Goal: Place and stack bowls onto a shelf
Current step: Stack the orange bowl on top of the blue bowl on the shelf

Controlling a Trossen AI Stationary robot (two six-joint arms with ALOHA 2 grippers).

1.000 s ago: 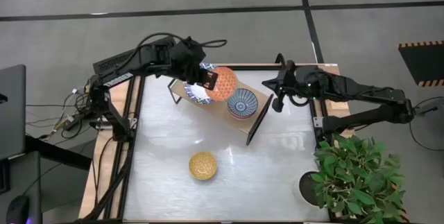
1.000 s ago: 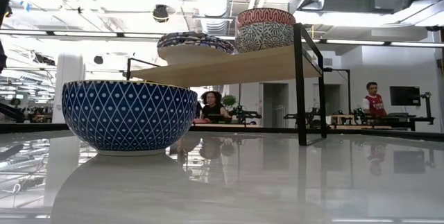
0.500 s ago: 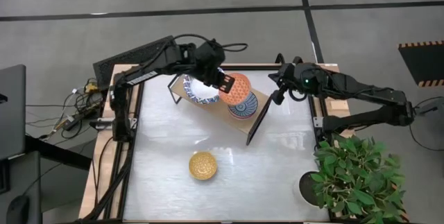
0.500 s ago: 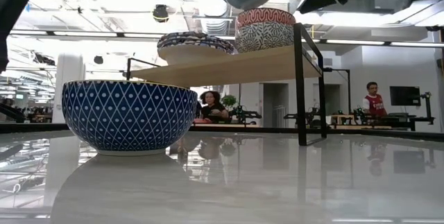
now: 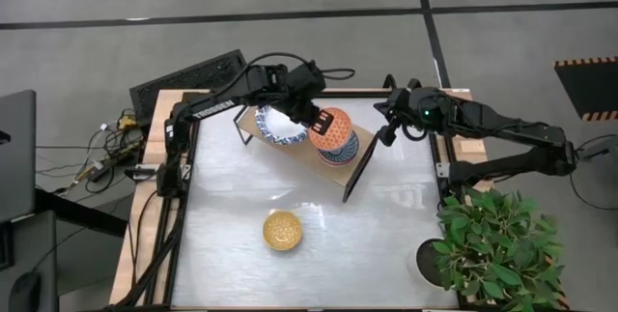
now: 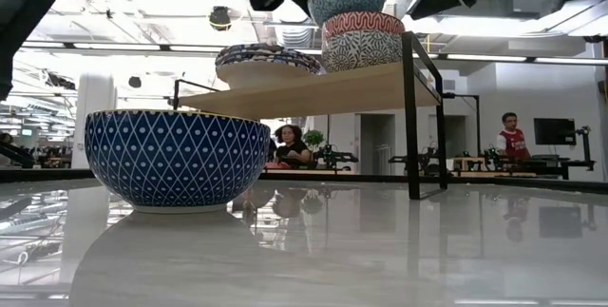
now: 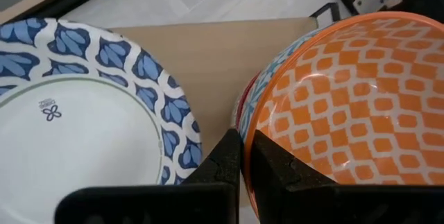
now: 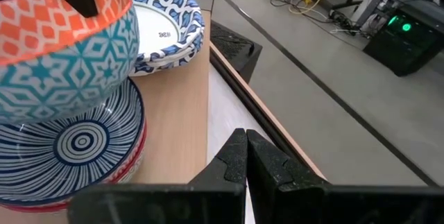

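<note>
My left gripper [image 5: 314,119] is shut on a bowl [image 5: 334,128] with an orange inside and a teal star-patterned outside, above the right half of the light-wood shelf [image 5: 308,148]. Under it stands a blue-patterned bowl with a red band [image 6: 363,41], resting by its base on the board. Wide white bowls with blue rims [image 5: 278,130] are stacked on the shelf's left half. My right gripper [image 5: 382,117] hovers shut beyond the shelf's right end, touching nothing. My left gripper holds the orange-and-teal bowl by its rim [image 7: 250,116], on the side that faces the white bowls. One finger [image 7: 272,160] is inside the bowl and one [image 7: 223,158] outside, coming slanting down from above. The bowl is slightly tilted, and its base [image 8: 66,106] is not yet down in the blue-patterned bowl's mouth.
A bowl, yellow inside [image 5: 282,230] and blue diamond-patterned outside [image 6: 177,160], stands alone on the glossy table nearer the front. The shelf's black leg [image 6: 409,117] marks its right end. A potted plant [image 5: 497,244] stands at the table's near right corner.
My left gripper has carried the orange-and-teal bowl along the shelf toward the right and down, from above the white bowls to just over the blue-patterned bowl. In the low view the bowl has come down from the top edge to that bowl's rim.
</note>
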